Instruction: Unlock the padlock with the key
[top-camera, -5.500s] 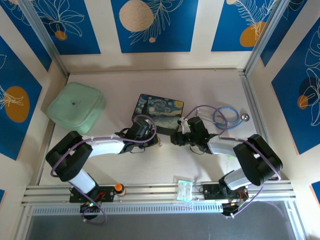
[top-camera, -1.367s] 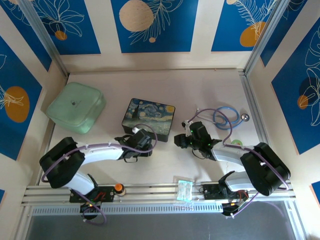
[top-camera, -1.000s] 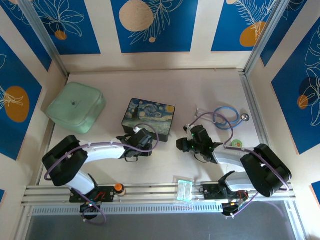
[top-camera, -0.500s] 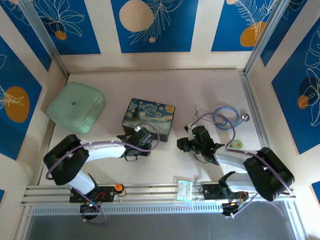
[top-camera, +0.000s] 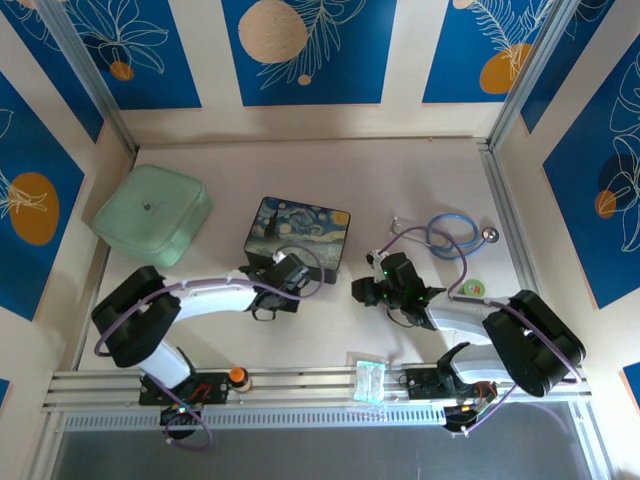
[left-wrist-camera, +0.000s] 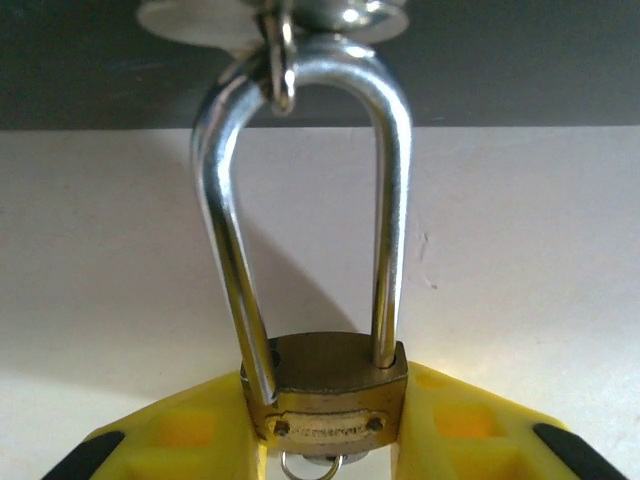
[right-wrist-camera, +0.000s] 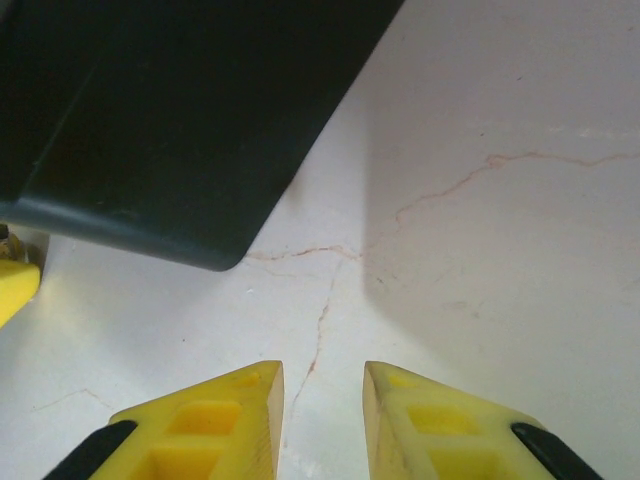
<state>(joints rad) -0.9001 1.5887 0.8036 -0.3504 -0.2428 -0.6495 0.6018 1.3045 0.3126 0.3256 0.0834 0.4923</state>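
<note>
Tightly, the yellow fingers (left-wrist-camera: 190, 430) of the left gripper (left-wrist-camera: 328, 400) squeeze the gold body of the padlock (left-wrist-camera: 330, 385) from both sides. A tiny silver ring (left-wrist-camera: 312, 467) peeks out under the padlock. Only the right leg of its shiny bent bar goes down into the body. The top of the bar hooks through a silver latch (left-wrist-camera: 275, 18) on the dark side of the painted box (top-camera: 300, 228). From above, the left gripper sits right at the near side of that box. The fingers (right-wrist-camera: 215, 415) of the right gripper (right-wrist-camera: 322, 378) are a little way apart and hold nothing. Under them is the white table (right-wrist-camera: 480, 250), with thin cracks in it. One dark corner of the box is up and to their left. From above, the right gripper is just beside the box's right end. A blue stethoscope (top-camera: 452, 234) lies farther right, and a green case (top-camera: 152, 214) sits well off to the left.
</note>
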